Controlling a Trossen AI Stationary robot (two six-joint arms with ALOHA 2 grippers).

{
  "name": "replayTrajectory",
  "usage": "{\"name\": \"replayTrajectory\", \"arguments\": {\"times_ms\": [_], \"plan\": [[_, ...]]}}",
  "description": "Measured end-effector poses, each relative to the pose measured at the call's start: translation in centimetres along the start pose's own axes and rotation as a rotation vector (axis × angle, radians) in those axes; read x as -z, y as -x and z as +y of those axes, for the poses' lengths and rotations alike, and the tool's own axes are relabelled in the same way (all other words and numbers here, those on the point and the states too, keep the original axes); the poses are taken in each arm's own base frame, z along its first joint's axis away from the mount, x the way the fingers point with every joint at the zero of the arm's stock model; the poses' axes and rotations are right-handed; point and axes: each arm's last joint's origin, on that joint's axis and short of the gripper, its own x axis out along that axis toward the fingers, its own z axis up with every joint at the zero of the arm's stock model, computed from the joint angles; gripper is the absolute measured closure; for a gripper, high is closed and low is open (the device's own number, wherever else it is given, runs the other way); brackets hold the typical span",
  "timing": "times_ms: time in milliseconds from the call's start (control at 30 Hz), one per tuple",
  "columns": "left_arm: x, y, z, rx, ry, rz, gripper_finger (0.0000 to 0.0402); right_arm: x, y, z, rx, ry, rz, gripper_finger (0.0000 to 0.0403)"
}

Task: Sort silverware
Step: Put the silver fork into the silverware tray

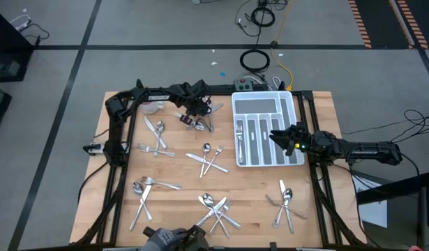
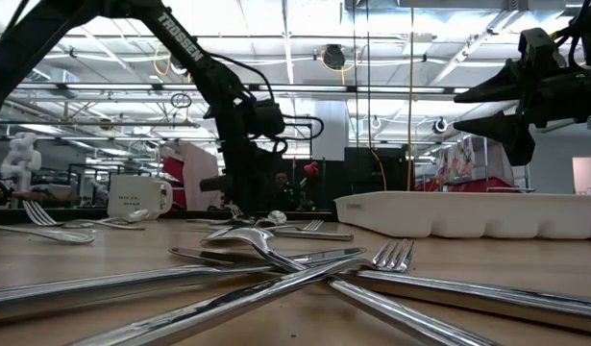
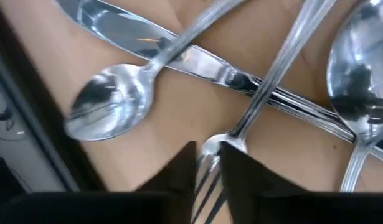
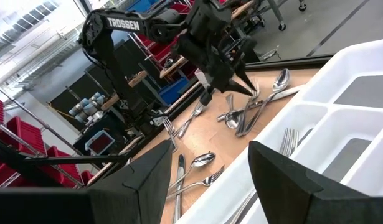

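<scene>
Left gripper (image 3: 208,163) is down on a silverware (image 1: 197,120) pile at the table's (image 1: 179,183) far side, fingers pinched onto a fork (image 3: 217,148). Right gripper (image 1: 279,137) hovers over the white tray (image 1: 292,104), fingers spread, empty. Other pieces lie scattered across the table.

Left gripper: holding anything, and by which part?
The left gripper is closed on a fork at its tines. The right gripper holds nothing, open over the tray.
</scene>
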Motion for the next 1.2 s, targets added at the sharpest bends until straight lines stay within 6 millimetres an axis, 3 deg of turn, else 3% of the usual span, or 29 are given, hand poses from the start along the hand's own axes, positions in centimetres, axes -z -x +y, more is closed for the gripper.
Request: {"name": "replayTrajectory", "arguments": {"times_ms": [67, 200, 333, 467, 567, 733, 900, 1200], "plan": [[0.2, 0.0, 0.1, 0.002, 0.009, 0.003, 0.0389, 0.0, 0.0, 0.0, 0.000, 0.000, 0.000, 0.0199], [0.4, 0.1, 0.2, -0.026, 0.049, 0.054, 0.0389, 0.0, 0.0, 0.0, -0.001, -0.001, -0.001, 0.0199], [0.0, 2.9, 1.7, -0.099, 0.168, 0.027, 0.0389, 0.0, 0.0, 0.0, -0.002, -0.004, 0.000, 0.0199], [0.8, 5.5, 4.1, -0.169, 0.600, -0.032, 0.0388, 0.0, 0.0, 0.0, -0.002, -0.003, 0.000, 0.0199], [3.4, 6.9, 5.2, -0.046, 0.971, -0.084, 0.0388, 0.0, 0.0, 0.0, -0.003, -0.003, 0.001, 0.0199], [8.0, 6.8, 5.2, 0.179, 1.328, -0.127, 0.0388, 0.0, 0.0, 0.0, -0.004, 0.002, 0.001, 0.0199], [9.9, 6.9, 5.3, 0.203, 1.440, -0.115, 0.0381, 0.0, 0.0, 0.0, -0.004, 0.011, 0.002, 0.0199], [7.9, 6.3, 4.9, 0.252, 1.390, -0.113, 0.0270, 0.0, 0.0, 0.0, -0.004, 0.011, 0.002, 0.0199]]}}
